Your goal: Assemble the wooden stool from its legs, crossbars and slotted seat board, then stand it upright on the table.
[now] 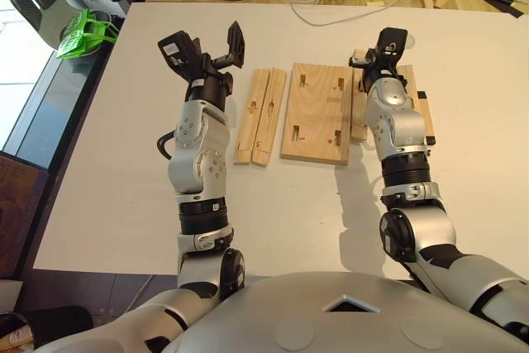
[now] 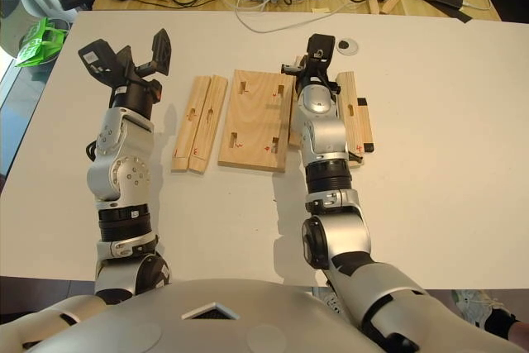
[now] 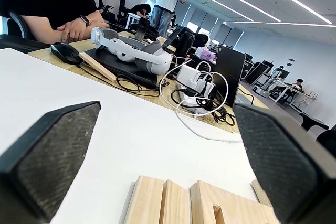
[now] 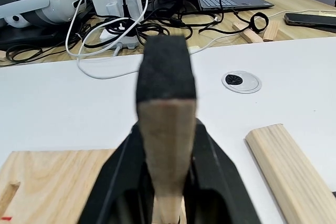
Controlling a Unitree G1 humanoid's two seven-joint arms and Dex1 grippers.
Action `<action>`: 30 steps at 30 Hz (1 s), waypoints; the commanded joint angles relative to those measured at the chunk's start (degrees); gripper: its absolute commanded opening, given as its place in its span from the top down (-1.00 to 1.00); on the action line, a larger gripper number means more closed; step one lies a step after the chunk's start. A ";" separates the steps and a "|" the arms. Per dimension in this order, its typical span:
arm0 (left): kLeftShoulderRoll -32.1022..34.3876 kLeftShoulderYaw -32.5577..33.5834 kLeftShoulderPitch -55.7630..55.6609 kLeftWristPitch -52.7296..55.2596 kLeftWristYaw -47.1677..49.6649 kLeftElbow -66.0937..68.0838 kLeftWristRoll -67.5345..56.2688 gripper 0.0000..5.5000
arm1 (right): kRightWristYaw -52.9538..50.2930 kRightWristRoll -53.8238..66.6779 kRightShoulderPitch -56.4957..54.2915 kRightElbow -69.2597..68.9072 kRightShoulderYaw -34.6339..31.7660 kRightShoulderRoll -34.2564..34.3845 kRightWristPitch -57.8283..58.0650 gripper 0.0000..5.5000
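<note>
Left claw (image 1: pixel 207 45) wide open, holding nothing, raised over bare white tabletop (image 1: pixel 124 163) just left of the wooden parts; in its wrist view both pads (image 3: pixel 52 156) are cut off at the frame edges. Right claw (image 4: pixel 167 145) is closed on a wooden bar (image 4: pixel 167 114) with a black padded end (image 4: pixel 167 72) sticking out past the fingertips; the bar's other end is hidden inside the claw, so its length can't be told. Slotted seat board (image 1: pixel 316 112) lies flat mid-tabletop between the two arms, four slots showing, its right edge partly covered by the right arm. Two wooden pieces (image 1: pixel 260 117) lie side by side, touching, just left of the board, slots facing up. More wooden pieces (image 2: pixel 351 113) lie right of the board under and beside the right forearm, dark ends on some; the arm covers them, so the count is unclear, as is whether they touch the board. One of them (image 4: pixel 289 171) shows in the right wrist view, cut off at the frame edge. Nothing is joined, all parts but the held bar lie flat. A round grommet (image 2: pixel 348 45) is set in the tabletop beyond the right claw. A desk behind holds cables (image 4: pixel 121 30) and a headset (image 3: pixel 131 51); a green item (image 1: pixel 83 32) sits off the far left corner, hard to make out
</note>
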 commanded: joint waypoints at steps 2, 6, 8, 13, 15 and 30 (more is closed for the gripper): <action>-0.51 0.21 -1.35 -0.15 0.14 1.23 -0.19 -0.70 | 1.60 -2.30 0.90 -2.26 2.96 -0.89 -1.71 0.53; -0.66 0.30 -1.48 0.02 -0.07 1.42 -0.40 -0.70 | 1.56 -4.66 -0.24 -6.00 4.15 -2.38 -5.32 0.29; -0.70 0.32 -1.52 0.16 -0.14 1.43 -0.47 -0.70 | 2.24 -4.58 -2.86 -7.58 3.88 -2.99 -6.52 0.15; -0.72 0.41 -1.65 0.27 -0.23 1.56 -0.58 -0.70 | 5.08 -1.24 -21.02 -2.76 0.40 -5.51 -6.00 0.11; -0.77 0.40 -1.66 0.18 -0.20 1.59 -0.50 -0.70 | 6.97 0.31 -28.50 3.77 -0.93 -6.62 -4.35 0.11; -1.69 0.27 -1.69 -0.24 0.00 1.60 -0.28 -0.70 | 6.03 1.03 -17.69 29.16 -2.89 -5.30 -3.03 0.11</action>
